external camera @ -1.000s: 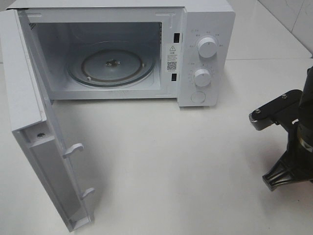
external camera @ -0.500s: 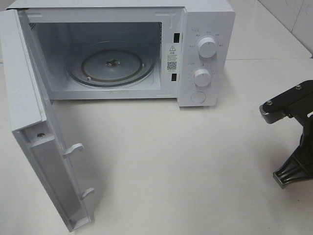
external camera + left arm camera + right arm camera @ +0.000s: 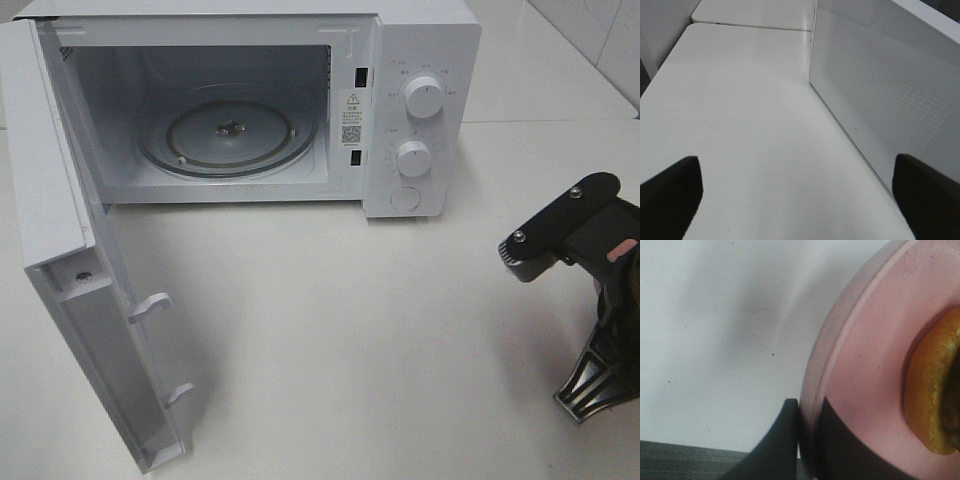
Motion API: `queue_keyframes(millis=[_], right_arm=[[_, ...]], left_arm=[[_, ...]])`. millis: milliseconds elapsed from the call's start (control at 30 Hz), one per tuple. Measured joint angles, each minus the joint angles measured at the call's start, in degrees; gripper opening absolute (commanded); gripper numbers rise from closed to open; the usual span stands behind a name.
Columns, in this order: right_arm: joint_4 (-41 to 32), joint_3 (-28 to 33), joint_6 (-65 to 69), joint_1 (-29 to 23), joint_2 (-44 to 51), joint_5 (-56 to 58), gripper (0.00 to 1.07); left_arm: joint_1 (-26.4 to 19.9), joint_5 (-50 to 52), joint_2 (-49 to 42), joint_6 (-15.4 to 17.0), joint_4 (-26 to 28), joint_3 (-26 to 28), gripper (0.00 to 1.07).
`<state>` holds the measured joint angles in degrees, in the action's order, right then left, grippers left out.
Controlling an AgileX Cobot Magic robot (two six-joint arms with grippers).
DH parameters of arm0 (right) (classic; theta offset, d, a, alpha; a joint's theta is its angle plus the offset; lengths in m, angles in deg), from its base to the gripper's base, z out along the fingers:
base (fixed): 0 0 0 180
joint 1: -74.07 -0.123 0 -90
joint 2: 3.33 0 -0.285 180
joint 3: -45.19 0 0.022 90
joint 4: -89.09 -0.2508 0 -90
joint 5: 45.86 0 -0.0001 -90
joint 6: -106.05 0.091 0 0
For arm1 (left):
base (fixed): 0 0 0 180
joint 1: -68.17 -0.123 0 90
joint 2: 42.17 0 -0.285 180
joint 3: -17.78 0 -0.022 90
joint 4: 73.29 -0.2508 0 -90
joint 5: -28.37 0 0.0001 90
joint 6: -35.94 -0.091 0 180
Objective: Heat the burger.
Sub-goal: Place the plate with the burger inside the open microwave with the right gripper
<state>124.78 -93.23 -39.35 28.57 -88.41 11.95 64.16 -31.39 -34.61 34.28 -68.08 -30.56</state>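
Note:
The burger (image 3: 932, 400) shows only in the right wrist view, as a golden-brown bun edge lying on a round pink plate (image 3: 865, 355). My right gripper (image 3: 809, 407) is shut on that plate's rim, one finger on each side of it. In the high view the right arm (image 3: 590, 260) stands at the table's right edge, and the burger is out of frame there. My left gripper (image 3: 799, 200) hangs open over bare table beside the microwave door's outer face (image 3: 880, 80), with nothing between its fingers.
The white microwave (image 3: 420, 60) stands at the back with its door (image 3: 60, 230) swung wide open toward the front left. Its glass turntable (image 3: 228, 132) is bare. White tabletop (image 3: 350, 320) stretches between the oven and the right arm.
The right arm swung out toward the right edge, then came back left and a little lower. The microwave and its door have not moved.

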Motion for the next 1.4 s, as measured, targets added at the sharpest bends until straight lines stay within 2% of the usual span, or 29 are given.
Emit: queue_keyframes(millis=[467, 733, 800, 1067, 1400], right_arm=[[0.00, 0.00, -0.17, -10.08, 0.00, 0.23, 0.00], [1.15, 0.00, -0.23, -17.65, 0.00, 0.52, 0.00], [2.46, 0.00, -0.69, -21.54, 0.00, 0.57, 0.00], [3.72, 0.00, -2.98, -25.55, 0.00, 0.00, 0.00], [4.01, 0.00, -11.97, -25.67, 0.00, -3.90, 0.00]], left_arm=[[0.00, 0.00, 0.00, 0.00, 0.00, 0.00, 0.98], [0.00, 0.00, 0.00, 0.00, 0.00, 0.00, 0.98], [0.00, 0.00, 0.00, 0.00, 0.00, 0.00, 0.98], [0.00, 0.00, 0.00, 0.00, 0.00, 0.00, 0.98], [0.00, 0.00, 0.00, 0.00, 0.00, 0.00, 0.98]])
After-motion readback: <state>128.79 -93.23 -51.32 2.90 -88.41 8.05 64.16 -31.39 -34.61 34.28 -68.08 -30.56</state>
